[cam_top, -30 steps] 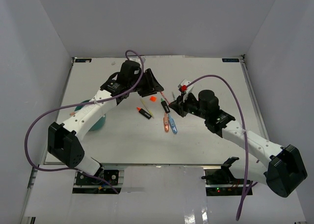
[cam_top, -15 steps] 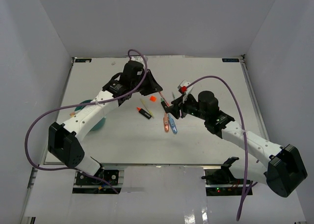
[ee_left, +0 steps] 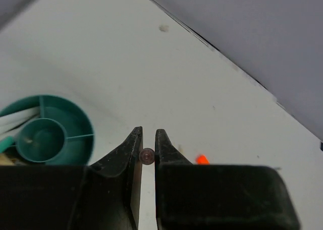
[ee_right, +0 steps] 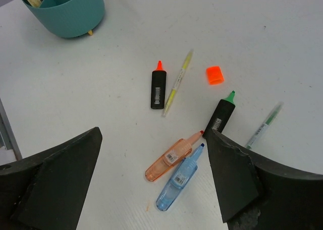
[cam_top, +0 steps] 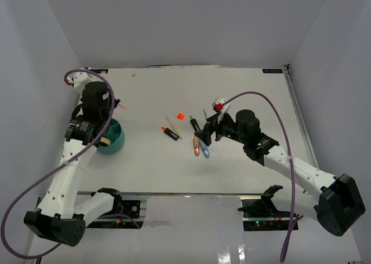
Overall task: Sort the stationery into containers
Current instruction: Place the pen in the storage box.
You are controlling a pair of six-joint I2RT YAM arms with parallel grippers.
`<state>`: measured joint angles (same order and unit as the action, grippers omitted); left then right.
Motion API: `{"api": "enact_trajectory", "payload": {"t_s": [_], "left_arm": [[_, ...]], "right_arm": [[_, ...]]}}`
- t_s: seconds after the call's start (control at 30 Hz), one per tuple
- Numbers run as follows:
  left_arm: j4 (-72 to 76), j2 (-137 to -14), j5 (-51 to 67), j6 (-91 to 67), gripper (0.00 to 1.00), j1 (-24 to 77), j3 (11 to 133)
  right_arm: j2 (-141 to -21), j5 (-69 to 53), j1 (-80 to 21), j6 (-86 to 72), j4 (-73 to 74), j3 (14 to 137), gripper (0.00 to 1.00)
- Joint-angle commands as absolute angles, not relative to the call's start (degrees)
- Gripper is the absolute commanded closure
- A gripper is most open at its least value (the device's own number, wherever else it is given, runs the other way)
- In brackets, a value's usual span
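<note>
My left gripper (cam_top: 115, 109) (ee_left: 149, 133) is shut on a thin pen (ee_left: 147, 156) seen end-on between the jaws. Its red tip (cam_top: 123, 107) sticks out just above the round teal tub (cam_top: 113, 140) (ee_left: 53, 136) (ee_right: 65, 10). My right gripper (cam_top: 206, 132) (ee_right: 154, 134) stands wide open over an orange pen (cam_top: 197, 149) (ee_right: 169, 159) and a blue pen (cam_top: 204, 150) (ee_right: 179, 177), touching neither. Nearby lie an orange-capped black marker (cam_top: 170, 132) (ee_right: 158, 89), a yellow pen (ee_right: 177, 82), a green-capped marker (cam_top: 195, 124) (ee_right: 222, 114), a green pen (ee_right: 263, 124) and an orange square (cam_top: 180, 117) (ee_right: 214, 74).
The tub has inner dividers and holds white and tan items (ee_left: 15, 120) in its outer sections. Grey walls close in the white table (cam_top: 243, 96) on three sides. Purple cables loop from both arms.
The left arm swung from the table's middle to the left, carrying the pen to the tub. The right gripper opened wide above the orange and blue pens.
</note>
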<state>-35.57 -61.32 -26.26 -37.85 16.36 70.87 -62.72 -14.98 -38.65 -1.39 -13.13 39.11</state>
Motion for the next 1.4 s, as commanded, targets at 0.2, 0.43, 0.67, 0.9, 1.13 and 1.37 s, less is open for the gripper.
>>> {"api": "enact_trajectory", "payload": {"t_s": [0.2, 0.43, 0.67, 0.9, 1.13, 1.37], "left_arm": [[-35.9, -53.9, -39.6, -30.7, 0.99, 4.9, 62.1], [-29.5, -54.3, -36.7, -30.1, 0.97, -3.0, 55.5], [-27.2, -57.0, -29.6, -32.2, 0.88, -6.6, 51.4], [-27.8, -58.2, -26.4, -31.9, 0.57, -8.3, 50.5], [-32.0, -58.9, -22.9, -31.3, 0.27, -8.3, 53.8], [-35.9, -58.4, -14.8, -28.8, 0.02, -8.3, 58.3]], "right_arm": [[-60.6, -14.4, -38.5, -0.4, -14.1, 36.8, 0.10], [-59.5, -14.2, -38.5, -0.3, -14.2, 35.8, 0.10], [-59.4, -13.2, -38.5, -0.3, -14.1, 35.2, 0.10], [-62.4, -10.0, -38.5, -0.7, -11.1, 37.4, 0.08], [-69.0, -1.1, -38.3, -2.3, -4.2, 43.1, 0.05], [-79.9, 6.0, -37.4, -7.3, 4.9, 51.1, 0.47]]}}
